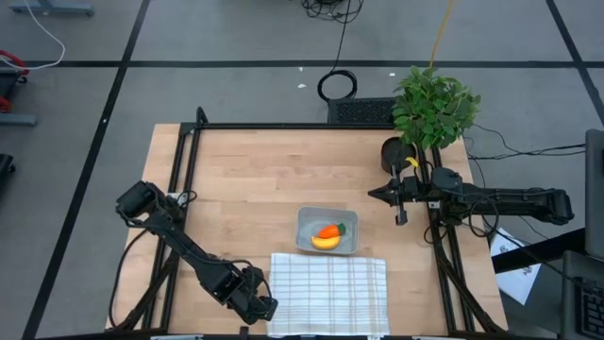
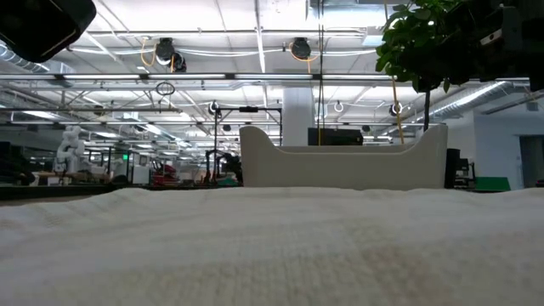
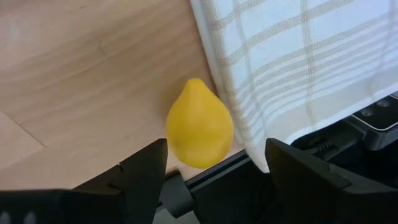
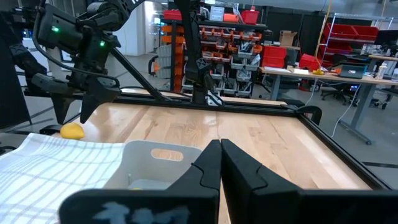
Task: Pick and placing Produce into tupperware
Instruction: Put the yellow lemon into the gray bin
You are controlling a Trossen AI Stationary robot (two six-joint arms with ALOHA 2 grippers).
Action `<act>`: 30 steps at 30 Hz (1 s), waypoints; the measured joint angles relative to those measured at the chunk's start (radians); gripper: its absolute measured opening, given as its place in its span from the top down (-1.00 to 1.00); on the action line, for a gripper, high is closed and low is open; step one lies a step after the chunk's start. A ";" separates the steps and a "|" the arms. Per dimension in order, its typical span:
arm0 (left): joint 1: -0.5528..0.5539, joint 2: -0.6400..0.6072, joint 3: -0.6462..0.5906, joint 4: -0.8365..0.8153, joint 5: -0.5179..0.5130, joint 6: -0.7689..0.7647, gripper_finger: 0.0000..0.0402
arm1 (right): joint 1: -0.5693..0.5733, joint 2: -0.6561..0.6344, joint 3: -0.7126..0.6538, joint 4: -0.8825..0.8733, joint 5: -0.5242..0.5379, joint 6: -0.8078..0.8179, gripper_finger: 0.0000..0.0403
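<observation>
The small yellow lemon (image 3: pixel 199 123) lies on its side on the wooden table, right beside the white checked cloth's edge (image 3: pixel 249 93). My left gripper (image 3: pixel 214 149) is open and hangs just above the lemon, one finger on either side, at the table's near edge (image 1: pixel 262 307). The right wrist view shows the lemon (image 4: pixel 73 130) below those fingers. The grey tub (image 1: pixel 327 231) holds the orange carrot (image 1: pixel 328 229) and the yellow banana (image 1: pixel 325 243). My right gripper (image 1: pixel 371 194) is shut and waits by the table's right side, above the table.
The checked cloth (image 1: pixel 328 281) covers the near middle of the table, between the tub and the near edge. A leafy potted plant (image 1: pixel 432 106) stands at the far right corner. A black frame rail (image 3: pixel 205 180) runs along the near edge, just in front of the lemon.
</observation>
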 joint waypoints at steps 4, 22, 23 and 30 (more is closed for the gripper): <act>0.000 0.007 0.001 0.003 0.000 -0.014 -0.36 | 0.000 0.000 0.000 0.000 0.000 0.000 1.00; -0.005 0.074 0.001 0.075 0.031 -0.005 -0.36 | 0.000 0.000 0.000 -0.005 0.000 0.000 1.00; -0.005 0.078 0.001 0.076 0.030 -0.005 -0.36 | 0.000 0.000 0.000 -0.005 0.000 0.000 1.00; -0.003 0.106 0.001 0.076 0.040 0.006 -0.36 | 0.000 0.000 0.000 -0.007 0.000 0.000 1.00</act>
